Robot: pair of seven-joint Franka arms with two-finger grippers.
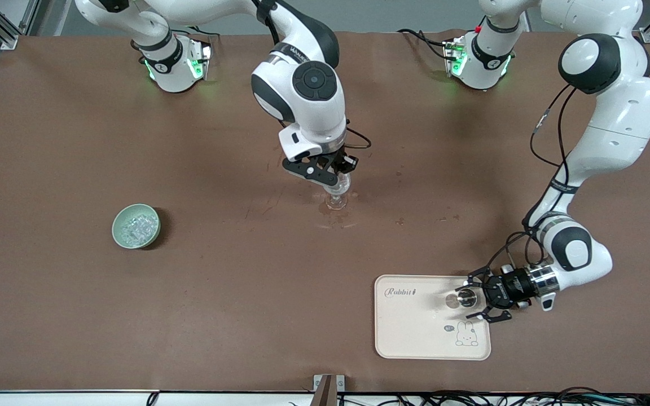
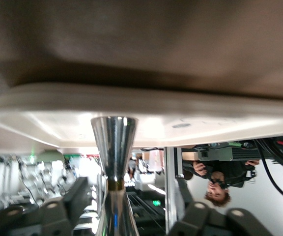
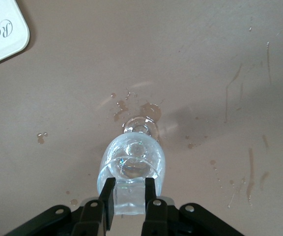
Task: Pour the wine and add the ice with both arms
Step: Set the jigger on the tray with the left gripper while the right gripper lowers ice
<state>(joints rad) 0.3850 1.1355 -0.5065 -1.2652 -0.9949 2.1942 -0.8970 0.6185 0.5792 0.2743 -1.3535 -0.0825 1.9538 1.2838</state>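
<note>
A clear stemmed glass (image 1: 337, 197) stands mid-table. My right gripper (image 1: 333, 175) hangs just over its rim. In the right wrist view that gripper (image 3: 129, 186) is shut on one cube of ice (image 3: 130, 199) above the glass's mouth (image 3: 131, 162). More ice (image 1: 135, 227) fills a pale green bowl (image 1: 117, 231) toward the right arm's end. My left gripper (image 1: 474, 299) lies low over a cream tray (image 1: 415, 332), open around a silver double-cone measuring cup (image 1: 463, 299). In the left wrist view the cup (image 2: 113, 147) stands upright between the spread fingers (image 2: 77, 194), untouched. Wine is out of view.
Brownish splashes and streaks (image 3: 149, 110) mark the brown table around the glass's foot. The tray sits near the table's front edge toward the left arm's end. A metal bracket (image 1: 328, 389) sticks up at the front edge.
</note>
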